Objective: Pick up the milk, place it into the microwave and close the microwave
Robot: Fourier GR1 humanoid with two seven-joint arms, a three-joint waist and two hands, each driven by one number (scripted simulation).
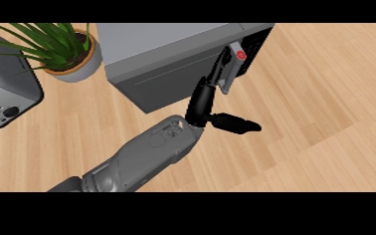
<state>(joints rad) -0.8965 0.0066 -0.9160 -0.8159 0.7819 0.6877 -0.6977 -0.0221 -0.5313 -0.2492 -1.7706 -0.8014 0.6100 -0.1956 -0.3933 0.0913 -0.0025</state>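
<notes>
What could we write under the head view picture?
A hand with straight fingers pushes the microwave door shut, beside a potted plant.

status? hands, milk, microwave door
One hand open, straight fingers against the microwave door; can't tell which hand. Door nearly shut. Milk not visible. Nothing in the way.

Grey segmented forearm [147, 157], glossy black hand [202, 104], slender black fingers [220, 67]

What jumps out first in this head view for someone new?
The black hand at centre, fingers straight, reaching up to the edge of the grey microwave and its door. Next, the potted plant at upper left on the wooden counter. Which hand it is cannot be told.
</notes>
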